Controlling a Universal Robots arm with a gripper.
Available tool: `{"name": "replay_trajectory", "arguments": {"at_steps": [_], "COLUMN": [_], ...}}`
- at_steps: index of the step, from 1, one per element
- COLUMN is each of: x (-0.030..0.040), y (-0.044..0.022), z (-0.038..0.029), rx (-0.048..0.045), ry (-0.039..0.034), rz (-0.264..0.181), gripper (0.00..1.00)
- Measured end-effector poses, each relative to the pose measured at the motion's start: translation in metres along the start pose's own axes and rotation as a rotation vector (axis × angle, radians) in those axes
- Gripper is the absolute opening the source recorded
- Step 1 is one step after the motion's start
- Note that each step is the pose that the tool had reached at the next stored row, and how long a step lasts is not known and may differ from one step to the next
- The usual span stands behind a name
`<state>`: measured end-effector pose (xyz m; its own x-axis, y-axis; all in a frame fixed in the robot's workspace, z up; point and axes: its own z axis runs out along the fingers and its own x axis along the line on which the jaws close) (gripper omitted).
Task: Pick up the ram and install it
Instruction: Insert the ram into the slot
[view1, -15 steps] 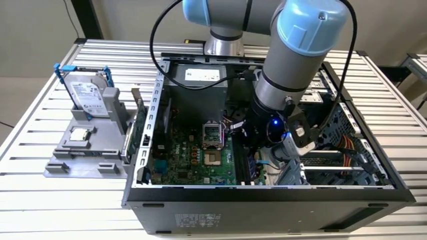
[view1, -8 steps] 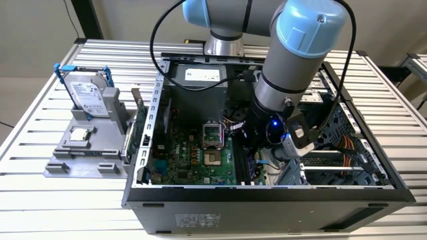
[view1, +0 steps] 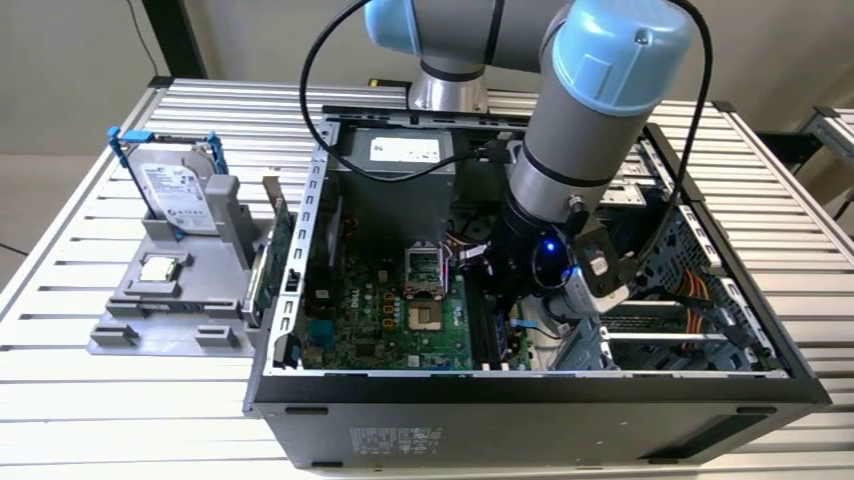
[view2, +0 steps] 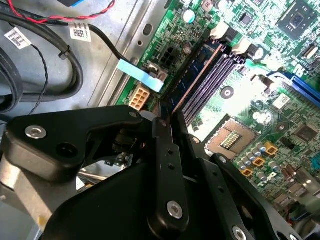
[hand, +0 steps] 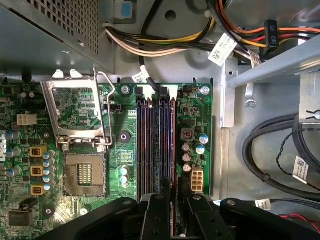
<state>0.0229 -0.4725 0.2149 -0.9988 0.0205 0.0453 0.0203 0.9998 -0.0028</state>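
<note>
Ram (view2: 200, 67): in the second wrist view, thin bluish board on edge along the motherboard (view2: 280, 60) slots, near end clamped between the closed gripper (view2: 167, 117) fingers. First wrist view: ram (hand: 172, 145) in the slot nearest the capacitors. Exterior view: arm reaching into the open computer case (view1: 534, 385).

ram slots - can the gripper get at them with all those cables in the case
Likely yes. The gripper is down at the slots, its fingers shut on the ram, which lies along the outermost slot. The black cables run beside the board, none crossing the slots.
</note>
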Motion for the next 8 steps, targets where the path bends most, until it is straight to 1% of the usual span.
{"name": "replay_trajectory", "arguments": {"at_steps": [3, 6, 8], "x": [0.0005, 0.0008, 0.0009], "y": [0.0, -0.0001, -0.0002], "z": [-0.0094, -0.0171, -0.0205], "rx": [-0.0001, -0.0013, -0.004], "ry": [0.0001, 0.0, 0.0001], "rz": [0.0, 0.0, 0.0], "gripper": [1.0, 1.0, 1.0]}}
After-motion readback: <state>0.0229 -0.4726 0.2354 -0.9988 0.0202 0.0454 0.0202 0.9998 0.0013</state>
